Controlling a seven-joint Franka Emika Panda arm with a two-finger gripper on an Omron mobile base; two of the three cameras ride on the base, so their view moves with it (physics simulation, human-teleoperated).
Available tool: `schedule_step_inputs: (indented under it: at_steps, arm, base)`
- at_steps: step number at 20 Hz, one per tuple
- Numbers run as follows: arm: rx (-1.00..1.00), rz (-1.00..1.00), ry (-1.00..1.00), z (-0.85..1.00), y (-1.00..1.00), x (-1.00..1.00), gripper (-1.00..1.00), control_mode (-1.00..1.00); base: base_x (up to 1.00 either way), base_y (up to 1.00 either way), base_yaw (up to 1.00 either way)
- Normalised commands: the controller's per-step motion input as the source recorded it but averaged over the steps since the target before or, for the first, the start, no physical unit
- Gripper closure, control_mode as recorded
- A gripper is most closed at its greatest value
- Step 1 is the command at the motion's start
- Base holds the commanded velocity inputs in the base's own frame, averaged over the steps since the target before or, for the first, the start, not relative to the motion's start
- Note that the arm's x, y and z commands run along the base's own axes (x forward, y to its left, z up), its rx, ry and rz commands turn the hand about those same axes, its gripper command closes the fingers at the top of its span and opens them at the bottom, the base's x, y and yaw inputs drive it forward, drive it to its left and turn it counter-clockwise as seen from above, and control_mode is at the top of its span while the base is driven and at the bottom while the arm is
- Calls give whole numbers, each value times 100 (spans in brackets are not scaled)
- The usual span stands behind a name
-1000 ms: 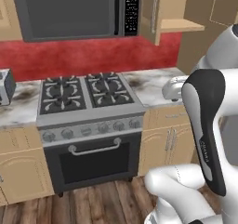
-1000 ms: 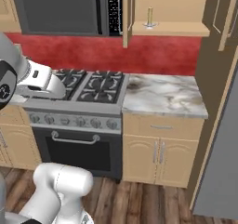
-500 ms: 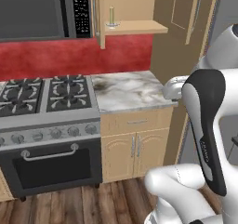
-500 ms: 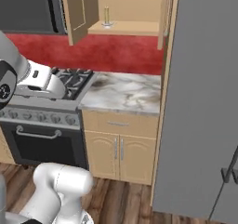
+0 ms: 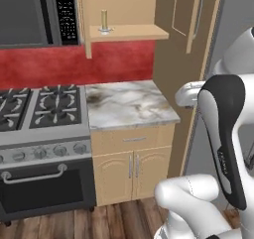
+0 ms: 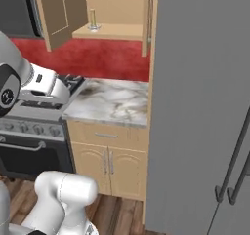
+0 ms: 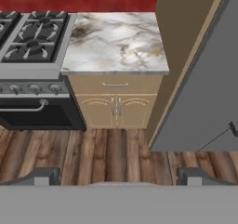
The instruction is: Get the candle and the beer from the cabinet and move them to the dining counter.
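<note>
Standing near shelf edge, candle (image 5: 104, 21), cabinet (image 5: 131, 33) open.

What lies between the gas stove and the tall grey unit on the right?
A short marble countertop over tan base cabinet doors, seen in the hand view.

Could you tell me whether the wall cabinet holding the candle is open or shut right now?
Open. Both doors of the cabinet are swung outward, exposing the candle standing upright on its shelf.
</note>
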Motion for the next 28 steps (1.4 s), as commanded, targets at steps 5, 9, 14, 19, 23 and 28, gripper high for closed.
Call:
schedule_step_inputs:
  at_steps: [5, 9, 14, 19, 23, 28]
  arm:
    - [0, 0, 0, 0, 0, 0, -100, 100]
    - [0, 0, 0, 0, 0, 0, -100, 100]
    - [0, 0, 0, 0, 0, 0, -100, 100]
    - [0, 0, 0, 0, 0, 0, -100, 100]
    - [0, 0, 0, 0, 0, 0, -100, 100]
    - [0, 0, 0, 0, 0, 0, -100, 100]
  base:
    - [70, 0, 0]
    - [63, 0, 0]
    - [65, 0, 0]
    - [48, 10, 0]
    - [41, 16, 0]
    - [36, 15, 0]
